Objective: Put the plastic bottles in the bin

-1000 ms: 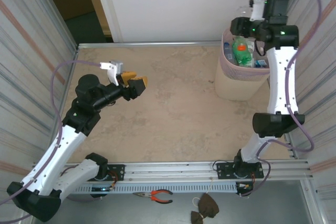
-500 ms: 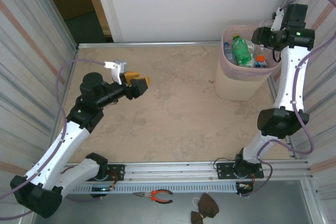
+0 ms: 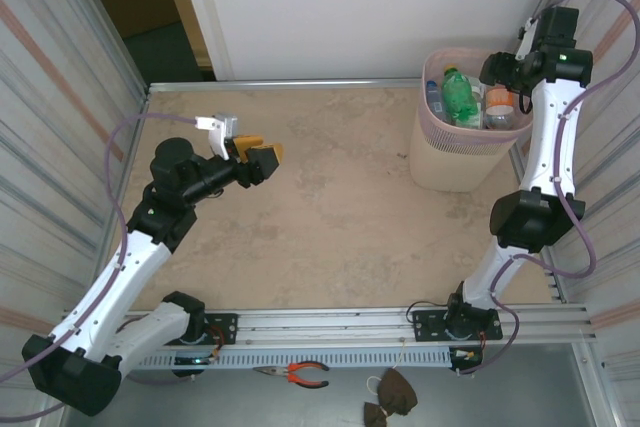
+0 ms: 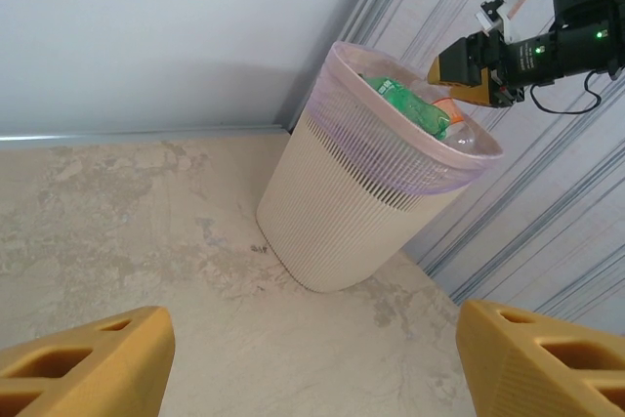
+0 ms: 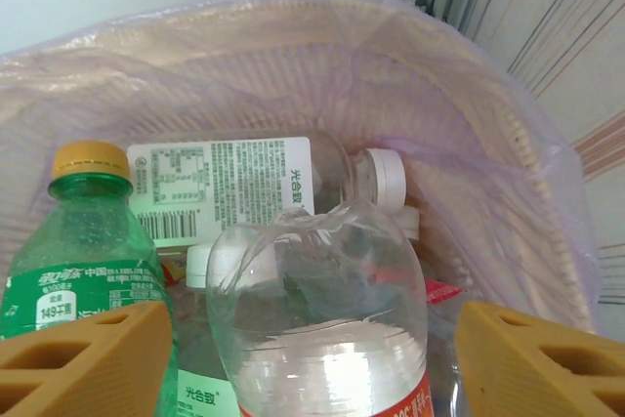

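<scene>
The pale bin [image 3: 450,157] stands at the table's far right corner, with several plastic bottles inside. A green bottle [image 3: 460,97] and a clear orange-labelled bottle [image 3: 499,107] lie on top. My right gripper [image 3: 497,75] hovers over the bin's right rim. In the right wrist view it [image 5: 312,339] is open; the clear bottle [image 5: 317,319] lies between the wide-set fingers with a gap on each side. Beside it are a green bottle [image 5: 83,241] and a white-labelled bottle [image 5: 244,187]. My left gripper [image 3: 262,152] is open and empty above the table's left half, facing the bin [image 4: 361,202].
Corrugated metal walls [image 3: 60,97] close in both sides; the right one runs just behind the bin. Bare beige table [image 3: 330,207] spreads between the arms. Red-handled pliers [image 3: 300,374] and a brown object [image 3: 392,397] lie in front of the base rail.
My right gripper swung from the bin's back left to its right rim. The clear orange-labelled bottle now lies on the pile in the bin. The left arm barely moved.
</scene>
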Motion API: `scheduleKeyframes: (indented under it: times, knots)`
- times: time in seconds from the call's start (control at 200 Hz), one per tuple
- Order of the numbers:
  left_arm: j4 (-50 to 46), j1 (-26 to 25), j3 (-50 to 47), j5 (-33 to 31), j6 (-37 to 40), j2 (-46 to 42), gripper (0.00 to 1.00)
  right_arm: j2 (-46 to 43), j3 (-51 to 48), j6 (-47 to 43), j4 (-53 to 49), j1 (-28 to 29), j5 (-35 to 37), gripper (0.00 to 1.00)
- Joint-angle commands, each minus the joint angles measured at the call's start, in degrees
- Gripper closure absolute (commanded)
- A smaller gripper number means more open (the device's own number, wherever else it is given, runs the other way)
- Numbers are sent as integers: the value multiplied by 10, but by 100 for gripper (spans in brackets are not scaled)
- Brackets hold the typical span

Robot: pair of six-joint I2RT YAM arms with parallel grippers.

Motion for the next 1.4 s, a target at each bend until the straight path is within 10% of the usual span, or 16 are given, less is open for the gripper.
scheduleKeyframes:
  times: [0.0, 0.321, 0.566, 0.701, 0.982, 1.398]
  knots:
    - [23, 6, -11, 11, -7, -11, 24, -24, 12, -9, 8, 4, 14, 31]
    - [-10, 7, -12, -7, 24, -17, 23, -89, -54, -1, 26, 39, 17, 38]
    - [-150, 7, -4, -151, 124, -21, 17, -229, -206, 14, 98, 63, 21, 31]
    - [-177, 12, -21, -222, 146, -24, 2, -330, -344, 20, 153, 68, 16, 22]
    - [-181, 36, -76, -334, 152, -30, 1, -521, -598, 27, 246, 68, 40, 0]
    - [-63, 86, -217, -436, 212, -32, 1, -591, -993, 13, 582, 73, 84, 1]
